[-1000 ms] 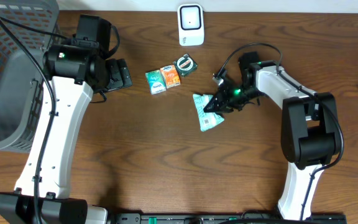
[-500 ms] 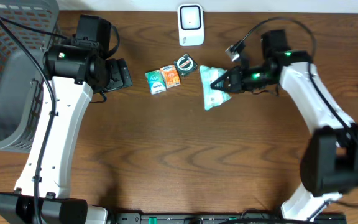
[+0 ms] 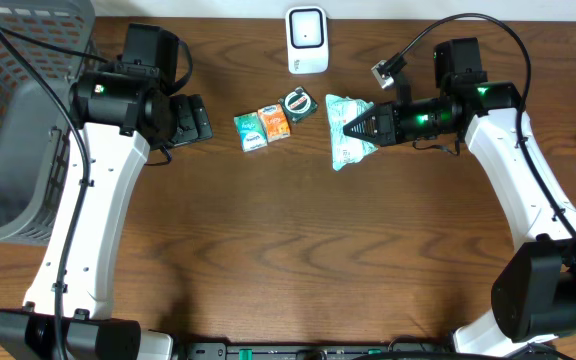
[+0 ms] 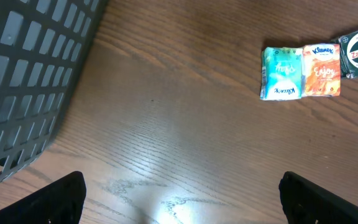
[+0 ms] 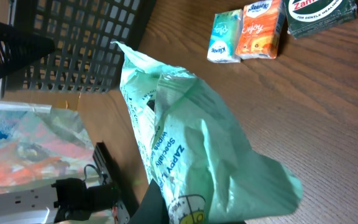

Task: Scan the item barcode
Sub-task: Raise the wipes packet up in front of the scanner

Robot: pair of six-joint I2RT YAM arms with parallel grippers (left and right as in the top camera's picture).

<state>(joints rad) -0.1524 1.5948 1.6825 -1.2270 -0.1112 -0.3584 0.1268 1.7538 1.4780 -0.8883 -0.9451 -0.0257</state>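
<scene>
Pale green packet (image 3: 340,150) pinched by right end effector (image 3: 358,128), held over desk (image 3: 268,230) near white scanner (image 3: 307,40); left end effector (image 4: 182,208) spread wide.

Overhead, the table (image 3: 298,240) is brightly and evenly lit, with only faint, soft shadows beside the arms (image 3: 98,200). The left wrist view carries a pale glare patch on the wood at six o'clock, its lower corners black. In the right wrist view the green packet (image 5: 191,143) looms close and slightly soft, the eight o'clock corner blurred.
</scene>
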